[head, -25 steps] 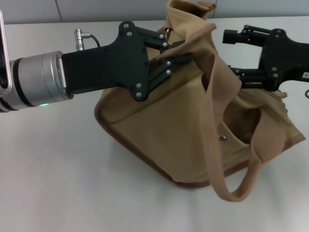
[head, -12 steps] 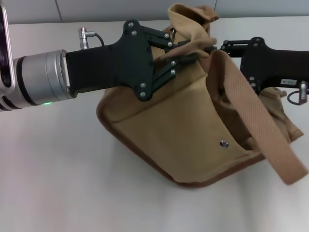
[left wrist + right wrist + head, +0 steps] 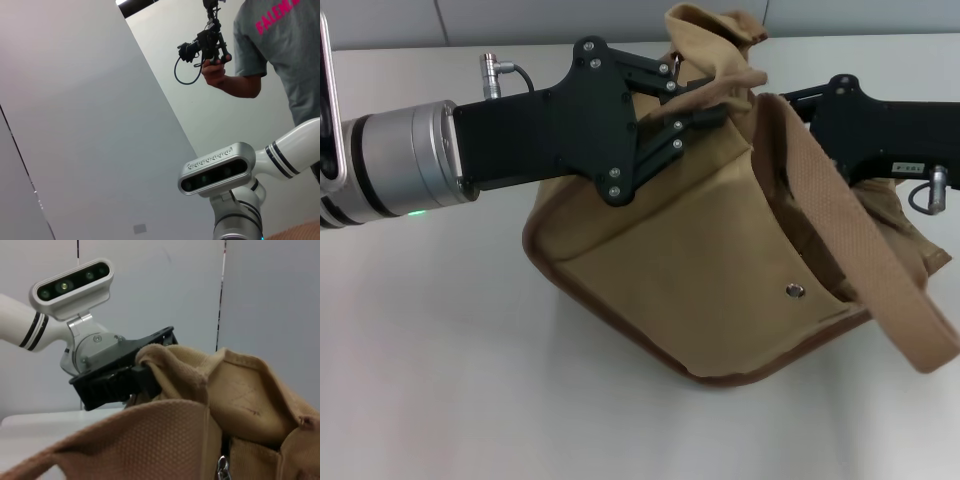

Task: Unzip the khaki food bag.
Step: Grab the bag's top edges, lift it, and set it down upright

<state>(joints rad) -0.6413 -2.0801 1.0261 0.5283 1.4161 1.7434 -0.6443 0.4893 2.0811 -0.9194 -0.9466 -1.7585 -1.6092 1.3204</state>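
The khaki food bag [image 3: 720, 270] sits tilted on the white table [image 3: 440, 380], hanging below and between both grippers, its top corner bunched upward. The left gripper [image 3: 705, 105] has its fingers clamped together on a fold of canvas at the bag's upper edge. The right gripper [image 3: 772, 100] reaches in from the opposite side, close to the left one; the webbing handle [image 3: 860, 260] drapes over it, so whether its fingers are apart or together cannot be told. The metal zipper pull [image 3: 221, 469] dangles just under that handle. Risk, as I judge it: canvas slipping from the left clamp, or the loose handle snagging the right fingers, would stall the zip
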